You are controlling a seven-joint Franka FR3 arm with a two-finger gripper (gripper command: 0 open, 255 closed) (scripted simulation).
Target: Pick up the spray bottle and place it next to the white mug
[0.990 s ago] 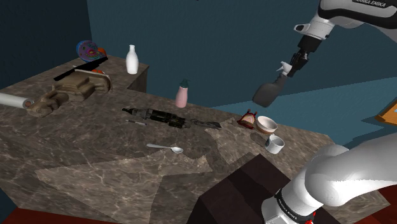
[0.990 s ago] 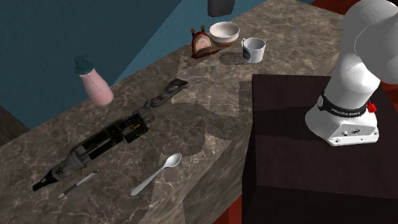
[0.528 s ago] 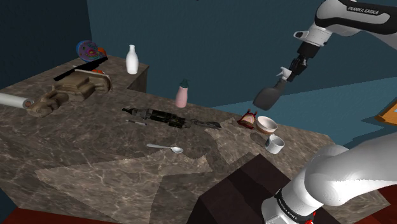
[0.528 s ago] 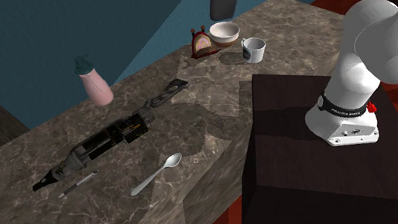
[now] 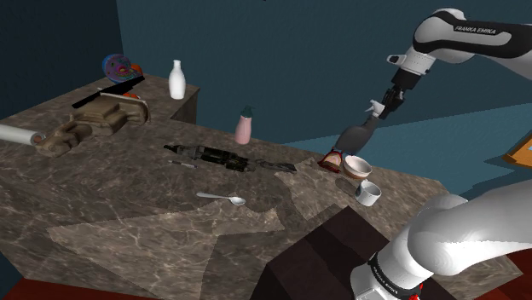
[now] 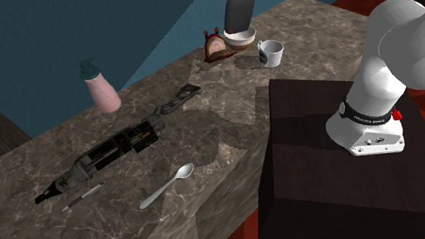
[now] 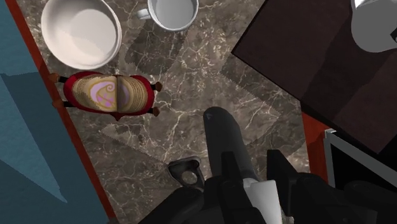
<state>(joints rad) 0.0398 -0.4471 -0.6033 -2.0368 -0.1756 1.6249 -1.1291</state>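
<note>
While the white arm [image 5: 465,38] reaches out from its dark box stand [image 6: 315,152] over the marble counter [image 5: 128,222], the black gripper [image 5: 381,104] is clamped on the head of the dark grey spray bottle [image 5: 351,136], its fingers closed on either side of the neck, as the wrist view confirms. That bottle hangs tilted above the counter, base lowest and neck rising toward 1 o'clock in the shoulder view. It is well above the marble beside the stand's corner. In the shoulder view, the bottle lies at about 12 o'clock from a white bowl [image 5: 357,166] and at 11 o'clock from the white mug [image 5: 368,193]. A long dark tool [image 5: 217,157] lies mid-counter, at 9 o'clock from the bowl. A red rack [image 5: 332,159] holding round slices stands just beside the bowl at its 10 o'clock. The mug stands upright near the bowl at its 5 o'clock, apart from the bottle. A pink bottle [image 5: 244,126] stands at 1 o'clock from the tool, and a spoon [image 5: 223,199] lies at its 6 o'clock.
</note>
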